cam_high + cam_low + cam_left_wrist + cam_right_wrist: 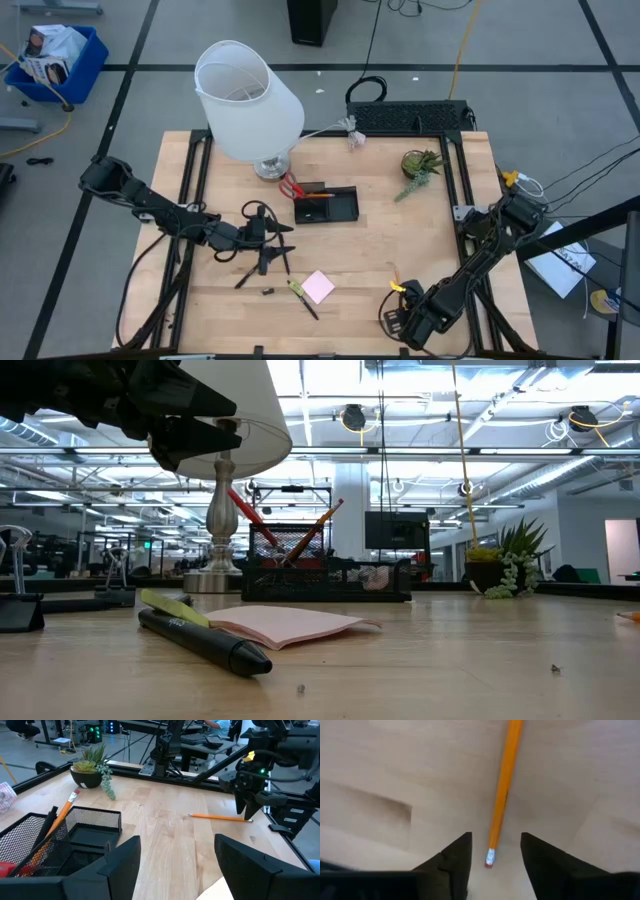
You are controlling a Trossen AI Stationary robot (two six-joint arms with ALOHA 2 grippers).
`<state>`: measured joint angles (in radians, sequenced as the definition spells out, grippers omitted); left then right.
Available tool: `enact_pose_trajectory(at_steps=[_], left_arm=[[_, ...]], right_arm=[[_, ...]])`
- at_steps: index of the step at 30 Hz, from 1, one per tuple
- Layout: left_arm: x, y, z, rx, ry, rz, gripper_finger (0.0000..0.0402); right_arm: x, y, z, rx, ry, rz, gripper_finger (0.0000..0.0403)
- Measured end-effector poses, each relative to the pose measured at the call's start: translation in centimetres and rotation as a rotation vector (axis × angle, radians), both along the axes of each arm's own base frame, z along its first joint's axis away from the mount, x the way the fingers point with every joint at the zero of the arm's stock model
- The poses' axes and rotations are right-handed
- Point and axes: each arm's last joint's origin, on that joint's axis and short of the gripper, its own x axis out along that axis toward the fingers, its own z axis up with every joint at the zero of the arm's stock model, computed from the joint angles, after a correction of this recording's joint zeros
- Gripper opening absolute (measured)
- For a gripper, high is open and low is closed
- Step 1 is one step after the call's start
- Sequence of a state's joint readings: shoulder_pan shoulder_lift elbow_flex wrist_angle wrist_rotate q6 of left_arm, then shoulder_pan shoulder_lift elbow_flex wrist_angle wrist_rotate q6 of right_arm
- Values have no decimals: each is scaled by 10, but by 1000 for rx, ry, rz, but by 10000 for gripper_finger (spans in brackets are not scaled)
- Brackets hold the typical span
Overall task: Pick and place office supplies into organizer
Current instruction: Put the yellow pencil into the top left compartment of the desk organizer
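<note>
The black mesh organizer (326, 204) sits mid-table and holds red-handled scissors (291, 187) and an orange pencil (59, 820) that leans on its rim. A pink sticky pad (318, 287), a yellow-green marker (295, 287) and a black pen (200, 643) lie near the front edge, with other black pens (246, 274) to their left. My left gripper (280, 238) hovers open above the pens, left of the organizer. My right gripper (496, 837) is open, pointing down. Its fingers stand on either side of the eraser end (490, 857) of an orange pencil (220, 817) lying flat on the table.
A white-shaded lamp (250, 100) stands at the far left, just behind the organizer. A small potted plant (420, 165) is at the far right. A tiny black bit (268, 291) lies near the marker. Bare wood stretches between the organizer and the right gripper.
</note>
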<state>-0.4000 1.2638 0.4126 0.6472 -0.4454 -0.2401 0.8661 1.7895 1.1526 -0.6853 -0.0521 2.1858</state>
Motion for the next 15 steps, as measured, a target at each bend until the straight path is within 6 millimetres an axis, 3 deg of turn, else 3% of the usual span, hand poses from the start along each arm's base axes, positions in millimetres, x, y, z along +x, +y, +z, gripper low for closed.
enact_pose_trajectory(at_steps=[6,15], left_arm=[[0,0,0,0,0,1,255],[0,0,0,0,0,1,255]], right_arm=[[8,6,-5,-5,-3,23,175],[9,8,-14,9,48,39,150]])
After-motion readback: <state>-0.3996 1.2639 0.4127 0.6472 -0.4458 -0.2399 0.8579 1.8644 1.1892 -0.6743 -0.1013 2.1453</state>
